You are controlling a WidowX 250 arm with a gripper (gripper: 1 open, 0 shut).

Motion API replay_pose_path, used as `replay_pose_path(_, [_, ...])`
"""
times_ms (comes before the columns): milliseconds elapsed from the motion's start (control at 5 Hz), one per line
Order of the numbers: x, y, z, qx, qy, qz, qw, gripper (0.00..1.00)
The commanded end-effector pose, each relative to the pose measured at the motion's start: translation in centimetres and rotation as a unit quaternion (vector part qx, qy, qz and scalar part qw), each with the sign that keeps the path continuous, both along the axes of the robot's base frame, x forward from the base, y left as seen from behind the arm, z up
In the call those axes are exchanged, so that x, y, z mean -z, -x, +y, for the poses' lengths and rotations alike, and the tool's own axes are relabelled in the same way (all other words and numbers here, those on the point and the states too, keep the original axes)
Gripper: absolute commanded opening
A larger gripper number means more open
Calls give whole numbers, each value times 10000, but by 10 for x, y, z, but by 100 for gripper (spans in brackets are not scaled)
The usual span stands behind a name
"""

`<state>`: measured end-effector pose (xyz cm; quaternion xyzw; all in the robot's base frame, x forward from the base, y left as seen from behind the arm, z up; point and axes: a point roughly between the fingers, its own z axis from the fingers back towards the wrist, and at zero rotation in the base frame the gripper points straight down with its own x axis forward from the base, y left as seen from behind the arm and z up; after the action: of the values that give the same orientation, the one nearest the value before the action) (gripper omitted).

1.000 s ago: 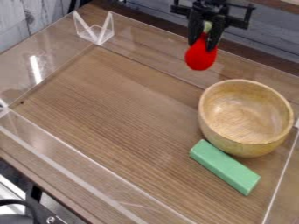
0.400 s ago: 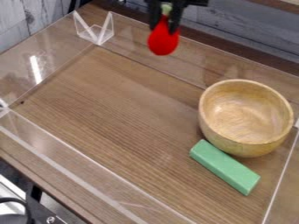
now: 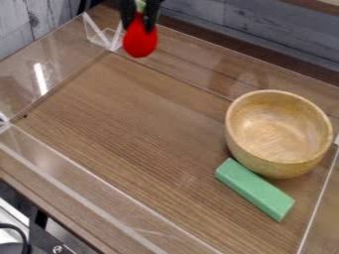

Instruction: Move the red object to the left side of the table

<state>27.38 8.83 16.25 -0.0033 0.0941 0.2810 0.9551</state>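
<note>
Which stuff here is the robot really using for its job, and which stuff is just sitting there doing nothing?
Part of the job:
- red toy fruit, held up in the air
- tool, shut on the fruit
- table, the fruit goes to its left side

Just lying about:
- wooden bowl
- green block, in front of the bowl

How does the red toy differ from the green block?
The red toy is rounded; the green block is flat and rectangular. The toy hangs in the gripper above the table's far left; the block lies on the table beside the wooden bowl. Both are smaller than the bowl.
</note>
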Motion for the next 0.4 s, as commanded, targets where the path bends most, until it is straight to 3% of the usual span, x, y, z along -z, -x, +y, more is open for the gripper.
replay_pose_path(0, [-17,17,27,-329,-185,-306,9988,0])
replay_pose_path(200, [-15,31,52,-651,-229,-266,9973,0])
